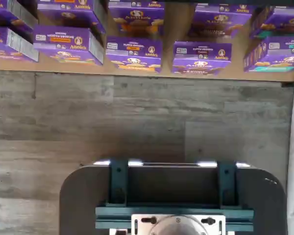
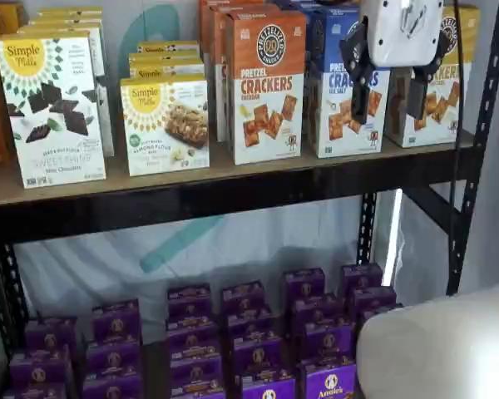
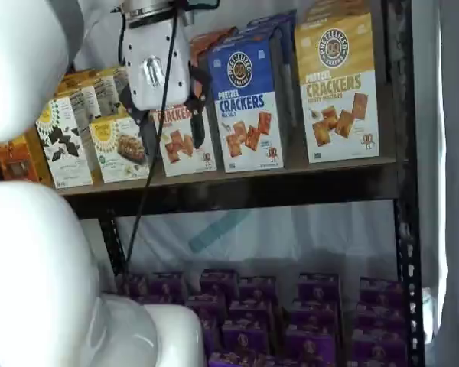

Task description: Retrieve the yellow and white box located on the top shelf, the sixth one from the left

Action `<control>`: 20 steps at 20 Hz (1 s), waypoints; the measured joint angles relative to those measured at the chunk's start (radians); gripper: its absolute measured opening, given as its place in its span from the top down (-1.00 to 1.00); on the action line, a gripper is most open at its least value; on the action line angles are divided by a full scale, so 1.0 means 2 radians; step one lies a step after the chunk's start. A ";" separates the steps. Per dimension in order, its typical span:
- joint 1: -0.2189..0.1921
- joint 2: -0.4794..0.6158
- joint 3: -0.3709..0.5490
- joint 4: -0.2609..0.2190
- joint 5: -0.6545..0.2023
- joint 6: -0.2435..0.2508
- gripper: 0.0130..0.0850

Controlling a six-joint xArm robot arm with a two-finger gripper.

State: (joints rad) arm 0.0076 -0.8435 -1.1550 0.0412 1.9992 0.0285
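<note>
White arm casing [image 3: 38, 252] is filling the near foreground in a shelf view, bulky and out of focus. Beyond it the gripper [image 2: 391, 101] is hanging in front of the top shelf [image 2: 233, 187], white body above, two black fingers [image 2: 359, 104] pointing down. Fingers are standing well apart with a plain gap between them; nothing is sitting in that gap and nothing is being touched. Seen in both shelf views.

Moving outward: in a shelf view the yellow and white box [image 3: 338, 92] is standing upright at the right-hand end of the top shelf, yellow above, white below with brown crackers pictured. Just beside it is the blue cracker box [image 3: 249, 103], then the orange cracker box [image 2: 264, 87]. Purple Annie's boxes [image 1: 134, 55] are lining the lower level, also showing in the wrist view above a grey wood-look floor [image 1: 137, 117].

Judgement on the step in hand: approach, grasp not yet begun. To do it well, the gripper should be lining up squarely on the yellow and white box, fingers straddling its narrow sides, keeping clear of the blue neighbour. Risk: clipping that neighbour and tipping it.
</note>
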 joint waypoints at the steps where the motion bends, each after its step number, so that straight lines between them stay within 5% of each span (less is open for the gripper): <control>1: -0.005 0.003 -0.003 0.005 0.006 -0.002 -1.00; 7: -0.014 0.008 -0.002 0.016 0.009 -0.007 -1.00; 12: -0.011 0.003 0.016 -0.010 -0.037 -0.015 -1.00; 20: -0.059 0.018 0.025 -0.038 -0.120 -0.067 -1.00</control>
State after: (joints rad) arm -0.1111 -0.8074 -1.1041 -0.0348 1.7588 -0.1062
